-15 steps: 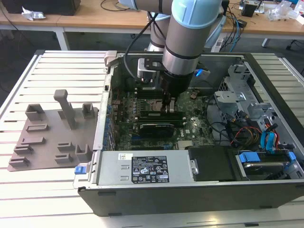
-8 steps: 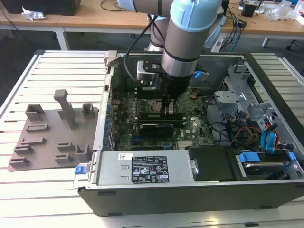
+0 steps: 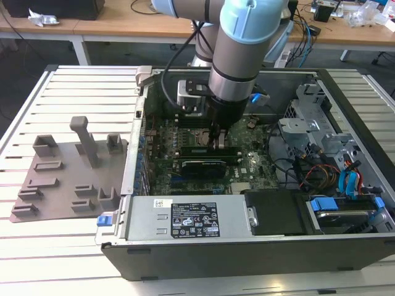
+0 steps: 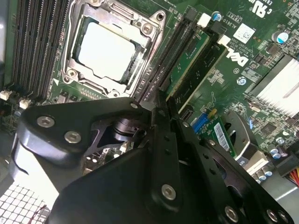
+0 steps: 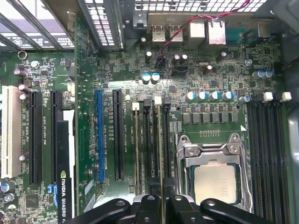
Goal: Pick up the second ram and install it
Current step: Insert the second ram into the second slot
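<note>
Worktop [image 3: 74, 86]: ribbed metal slats, pale. On it, toward the exterior view's left, a grey moulded fixture tray [image 3: 68, 179] with empty cradles and upright posts.

Computer case [image 3: 247, 246]: open, dark sheet steel; drive bay with blue tabs and loose cabling on the exterior view's right.

Motherboard [image 5: 210, 70]: green, densely populated with capacitors and long black slots. The CPU socket [image 5: 215, 172] is square, with a bright metal frame and a matt silver lid.

My gripper [image 3: 221, 137] is down inside the case, just beside the socket. In the first wrist view its black fingers [image 5: 148, 211] are clenched on the second ram [image 5: 160, 154], seen edge-on: a thin green stick standing in line with a slot, between the socket and the blue slot. I cannot tell whether it is fully seated. One module [image 4: 196, 65] already lies in a neighbouring slot, its white latches closed.

Handling judgement: light, stiff, thin board; brittle at the contact edge, chips fragile. Best held by the top edge near mid-length and kept square to the slot; skewed pressure risks bending it.
</note>
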You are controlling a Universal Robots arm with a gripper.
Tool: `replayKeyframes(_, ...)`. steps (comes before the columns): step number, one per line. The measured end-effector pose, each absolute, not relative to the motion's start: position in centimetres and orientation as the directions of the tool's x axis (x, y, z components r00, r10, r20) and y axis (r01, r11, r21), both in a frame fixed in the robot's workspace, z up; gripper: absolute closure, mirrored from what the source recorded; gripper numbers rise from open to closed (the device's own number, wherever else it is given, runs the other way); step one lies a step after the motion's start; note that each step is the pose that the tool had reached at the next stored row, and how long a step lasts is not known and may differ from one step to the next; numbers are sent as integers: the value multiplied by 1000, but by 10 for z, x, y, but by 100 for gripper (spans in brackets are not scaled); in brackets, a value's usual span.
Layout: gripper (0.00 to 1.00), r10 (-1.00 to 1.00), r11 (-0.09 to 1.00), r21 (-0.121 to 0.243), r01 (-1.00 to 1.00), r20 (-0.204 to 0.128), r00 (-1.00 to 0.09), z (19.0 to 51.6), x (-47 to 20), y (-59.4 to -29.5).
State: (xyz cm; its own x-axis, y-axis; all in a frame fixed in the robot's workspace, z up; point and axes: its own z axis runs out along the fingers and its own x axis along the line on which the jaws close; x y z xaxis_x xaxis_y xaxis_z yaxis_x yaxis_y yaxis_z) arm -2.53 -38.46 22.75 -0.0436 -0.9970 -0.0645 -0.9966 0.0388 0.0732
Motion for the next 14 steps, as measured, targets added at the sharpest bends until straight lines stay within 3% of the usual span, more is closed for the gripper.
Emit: replayKeyframes(14,86,-997,36,73,-997,-66,-41,225,-24,-384)
